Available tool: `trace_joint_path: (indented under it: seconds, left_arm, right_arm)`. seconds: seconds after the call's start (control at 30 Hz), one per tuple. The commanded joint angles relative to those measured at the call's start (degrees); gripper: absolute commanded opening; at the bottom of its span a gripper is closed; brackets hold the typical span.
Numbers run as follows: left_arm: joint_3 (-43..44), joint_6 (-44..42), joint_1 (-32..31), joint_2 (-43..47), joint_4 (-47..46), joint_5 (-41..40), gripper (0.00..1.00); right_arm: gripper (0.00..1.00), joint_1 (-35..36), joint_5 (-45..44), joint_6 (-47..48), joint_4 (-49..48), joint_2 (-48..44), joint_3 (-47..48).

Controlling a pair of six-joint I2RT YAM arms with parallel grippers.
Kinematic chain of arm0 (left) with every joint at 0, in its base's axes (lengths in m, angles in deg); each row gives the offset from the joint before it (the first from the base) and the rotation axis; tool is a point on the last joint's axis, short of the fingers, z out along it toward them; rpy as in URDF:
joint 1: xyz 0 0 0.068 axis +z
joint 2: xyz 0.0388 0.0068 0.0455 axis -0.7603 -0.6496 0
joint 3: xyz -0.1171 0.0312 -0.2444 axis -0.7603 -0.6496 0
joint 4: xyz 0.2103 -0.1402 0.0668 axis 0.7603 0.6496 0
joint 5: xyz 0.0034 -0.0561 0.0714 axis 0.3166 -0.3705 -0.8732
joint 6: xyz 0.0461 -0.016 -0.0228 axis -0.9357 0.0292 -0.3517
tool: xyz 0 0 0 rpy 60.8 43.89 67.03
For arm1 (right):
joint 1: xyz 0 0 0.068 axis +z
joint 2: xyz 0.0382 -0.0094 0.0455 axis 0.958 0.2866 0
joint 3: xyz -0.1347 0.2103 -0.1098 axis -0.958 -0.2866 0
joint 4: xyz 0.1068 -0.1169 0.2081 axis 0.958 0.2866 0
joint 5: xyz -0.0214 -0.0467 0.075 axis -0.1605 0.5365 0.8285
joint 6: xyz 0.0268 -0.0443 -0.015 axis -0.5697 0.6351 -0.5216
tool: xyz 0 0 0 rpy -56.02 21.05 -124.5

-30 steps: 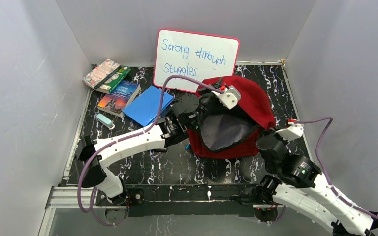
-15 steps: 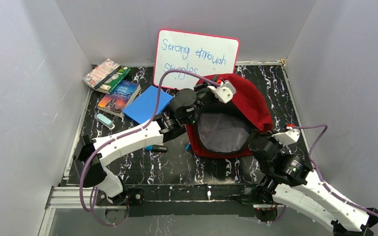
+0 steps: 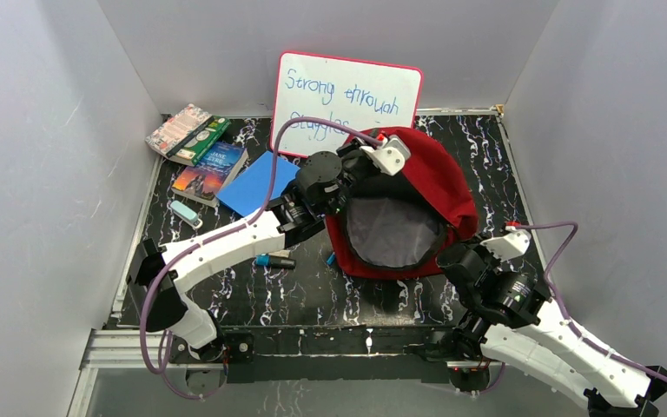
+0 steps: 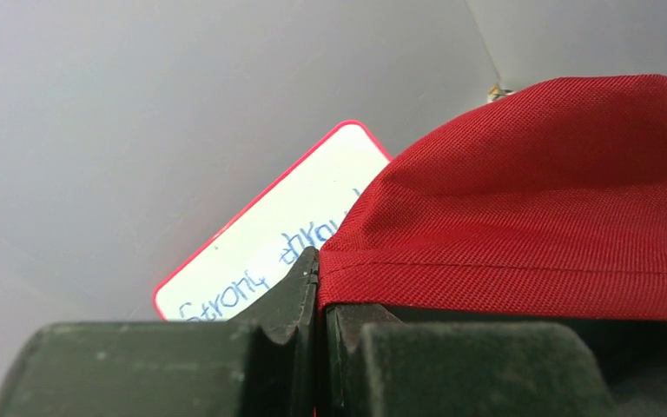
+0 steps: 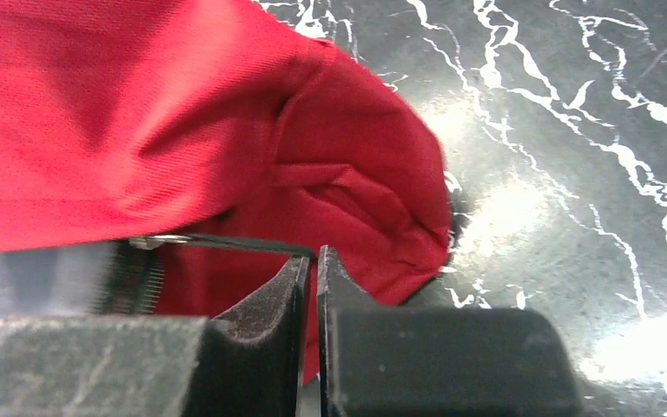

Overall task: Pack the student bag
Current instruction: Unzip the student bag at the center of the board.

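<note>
The left pincer point(image 4: 317, 262), pressed together, pinches the rim of the student bag point(image 3: 441, 178) just in front of the whiteboard point(image 3: 347, 87). The right pincer point(image 5: 311, 254), fully shut, meets the bag's zip edge; whether it grips I cannot tell. The overhead view shows the grey lining point(image 3: 391, 230).

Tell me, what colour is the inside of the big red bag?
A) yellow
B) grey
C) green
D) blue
B: in the top view the student bag lies open on the table, and the lining showing through its mouth is grey.
</note>
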Motion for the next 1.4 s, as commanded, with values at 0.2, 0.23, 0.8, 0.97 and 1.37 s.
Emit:
trace_joint_path:
  seconds: [0.2, 0.23, 0.8, 0.97, 1.37]
  left_arm:
    - [4.12, -0.53, 2.61, 6.16, -7.95, -5.42, 0.0]
    - [4.17, -0.53, 2.62, 6.11, -7.88, -5.36, 0.0]
    - [4.88, 2.05, 2.6, 4.93, -4.83, -4.23, 0.0]
    - [5.0, 2.36, 2.62, 4.92, -4.11, -4.26, 0.0]
    - [5.17, 3.04, 2.61, 5.23, -2.89, -4.06, 0.0]
  right_arm:
    - [0.13, -0.34, -3.65, 1.89, 11.47, -1.86, 5.13]
    - [0.14, -0.35, -3.3, 2.02, 11.45, -2.12, 5.45]
    - [0.51, -0.33, 17.17, 10.18, -18.84, -2.8, 9.01]
    - [0.66, -0.38, 26.0, -4.78, -20.09, 5.98, 9.24]
    - [0.54, -0.37, 31.49, -6.95, -28.17, 15.76, 5.88]
